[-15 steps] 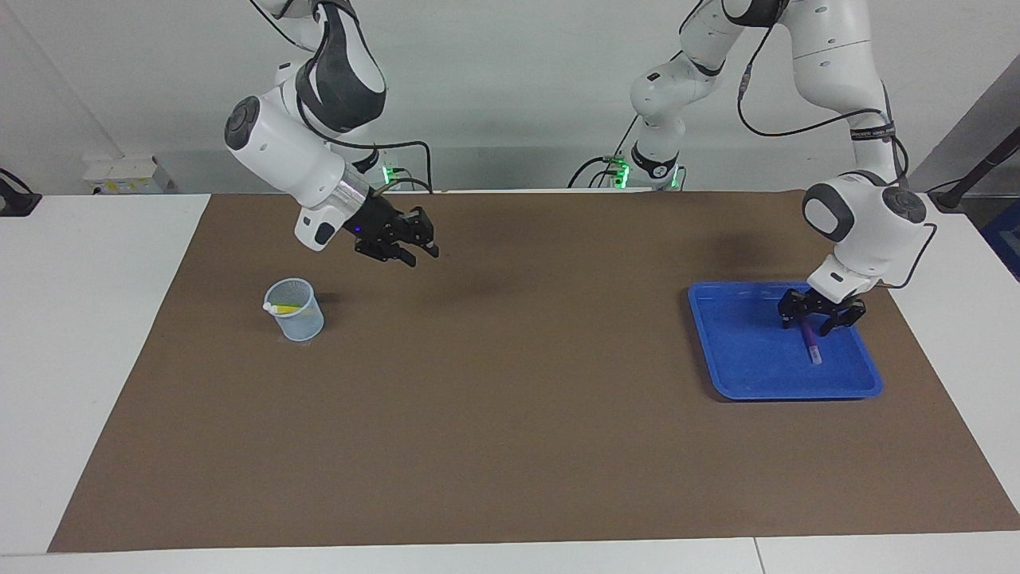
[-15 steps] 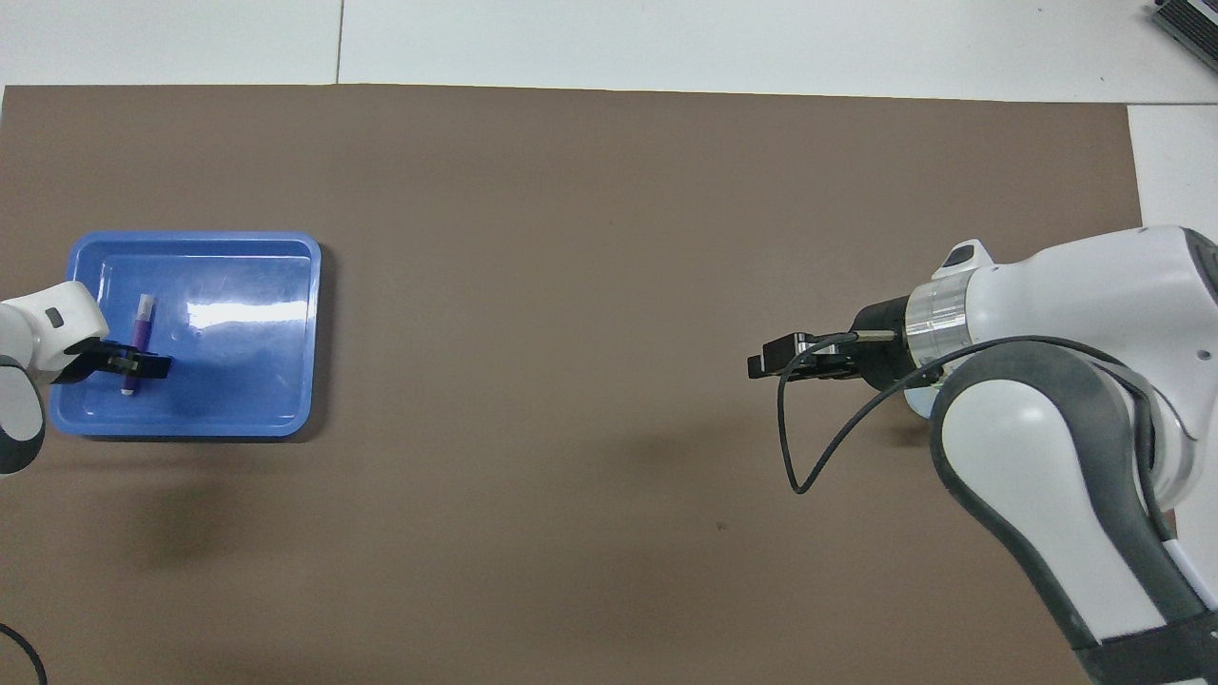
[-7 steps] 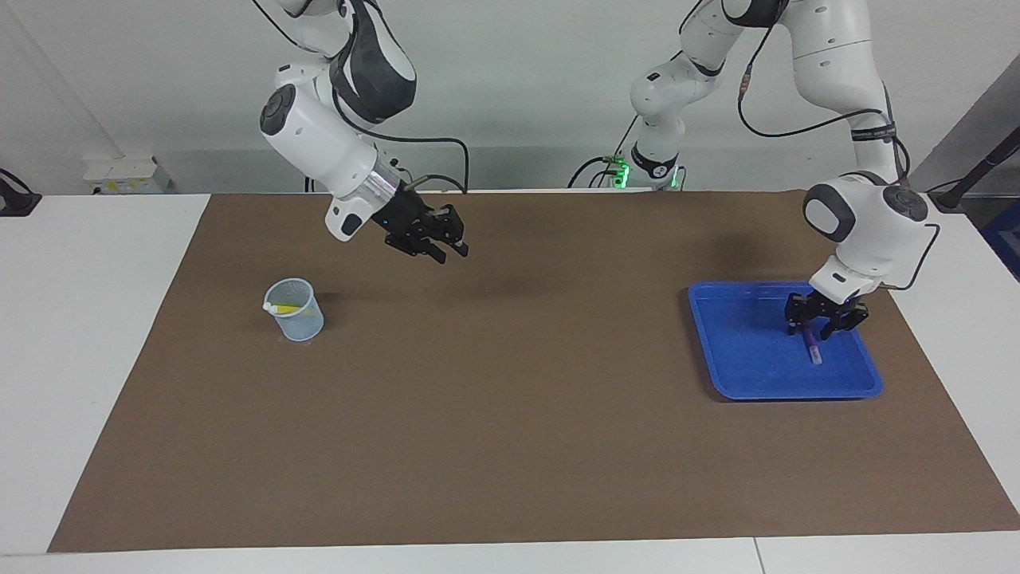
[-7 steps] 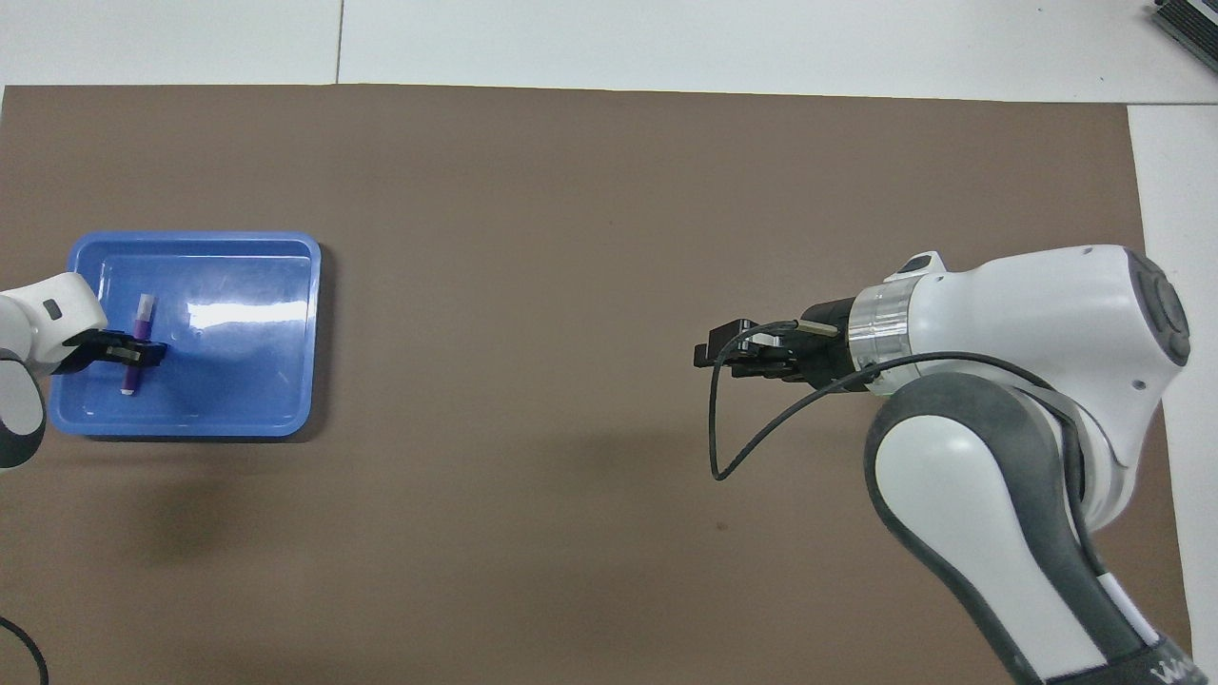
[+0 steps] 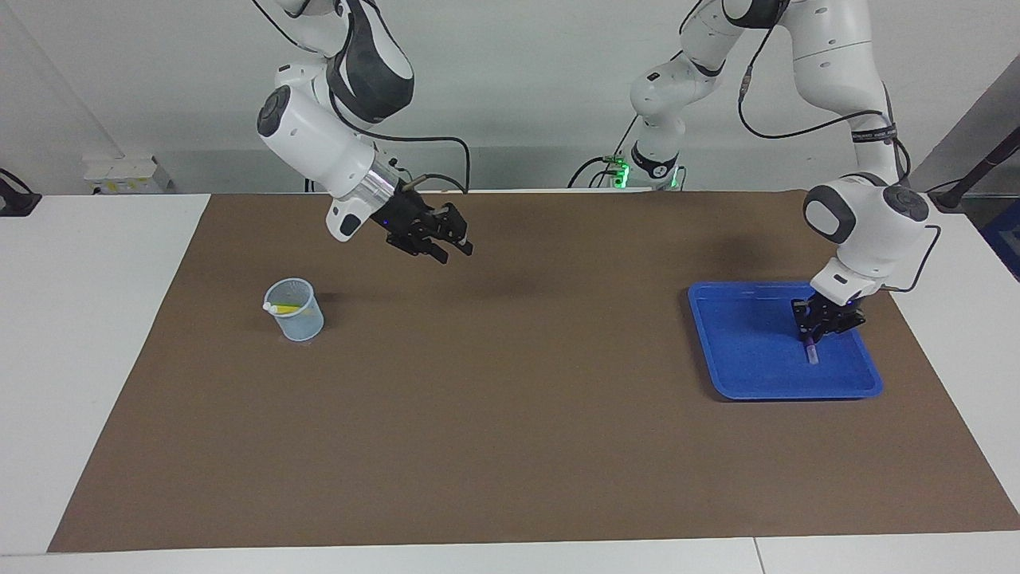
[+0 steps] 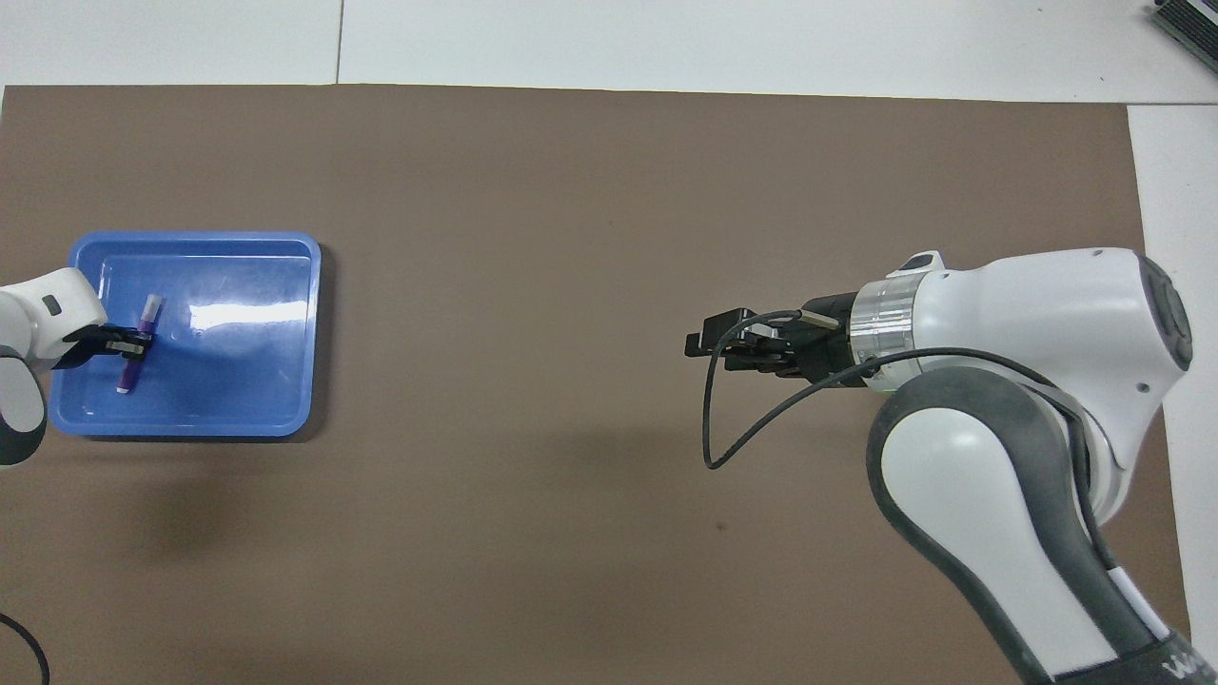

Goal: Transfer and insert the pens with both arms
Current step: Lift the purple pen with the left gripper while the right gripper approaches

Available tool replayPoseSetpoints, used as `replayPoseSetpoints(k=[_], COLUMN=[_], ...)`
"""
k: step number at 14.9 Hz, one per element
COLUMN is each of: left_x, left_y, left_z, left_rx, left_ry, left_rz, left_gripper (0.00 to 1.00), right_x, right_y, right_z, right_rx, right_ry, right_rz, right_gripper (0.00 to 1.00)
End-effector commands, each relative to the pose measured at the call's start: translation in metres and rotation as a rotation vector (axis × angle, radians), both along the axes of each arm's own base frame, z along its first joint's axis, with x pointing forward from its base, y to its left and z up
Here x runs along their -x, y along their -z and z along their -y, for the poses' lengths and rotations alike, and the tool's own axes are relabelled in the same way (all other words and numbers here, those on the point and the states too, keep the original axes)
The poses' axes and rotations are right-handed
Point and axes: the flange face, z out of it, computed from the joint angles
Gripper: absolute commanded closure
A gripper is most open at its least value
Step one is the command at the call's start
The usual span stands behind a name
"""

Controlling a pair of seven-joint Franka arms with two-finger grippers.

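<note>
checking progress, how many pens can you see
2: a purple pen in the blue tray, gripped by the left gripper; a yellow pen in the cup. More may be hidden inside.

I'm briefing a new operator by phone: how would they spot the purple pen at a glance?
Find the blue tray on the brown mat, toward the left arm's end of the table. The purple pen lies in it, pinched by the left hand. It is the tray's only content; the yellow pen sits in the cup.

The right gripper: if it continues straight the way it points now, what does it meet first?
Probably only the brown mat. The right gripper slants down toward the table's middle; depth is uncertain.
</note>
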Motion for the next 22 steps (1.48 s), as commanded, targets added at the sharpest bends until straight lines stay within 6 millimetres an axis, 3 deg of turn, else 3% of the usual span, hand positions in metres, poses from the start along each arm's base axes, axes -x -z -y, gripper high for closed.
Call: replayPoseSetpoints(k=[1, 6, 10, 16, 18, 22], left_x=[-0.005, -0.004, -0.014, -0.011, -0.007, 0.005], left_y=[0.007, 0.005, -0.031, -0.087, -0.108, -0.143], left_z=[-0.003, -0.003, 0.000, 0.054, 0.081, 0.135], left_rx=[-0.011, -0.005, 0.026, 0.169, 0.221, 0.346], left_ry=[-0.002, -0.005, -0.097, -0.427, -0.567, -0.943], left_rz=[0.013, -0.010, -0.085, -0.148, -0.172, -0.264], left_gripper=[1.00, 1.00, 1.00, 1.00, 1.00, 1.00], right_x=[0.000, 0.001, 0.003, 0.003, 0.003, 0.006], right_y=[-0.002, -0.004, -0.004, -0.005, -0.005, -0.009], right_z=[-0.015, -0.028, -0.032, -0.033, -0.033, -0.051], right_rx=[-0.040, -0.071, -0.074, -0.075, -0.081, -0.137], right_ry=[0.089, 0.141, 0.151, 0.155, 0.177, 0.240], right_rz=[-0.016, -0.024, -0.037, -0.041, -0.052, -0.060], right_gripper=[0.43, 0.43, 0.43, 0.43, 0.43, 0.42])
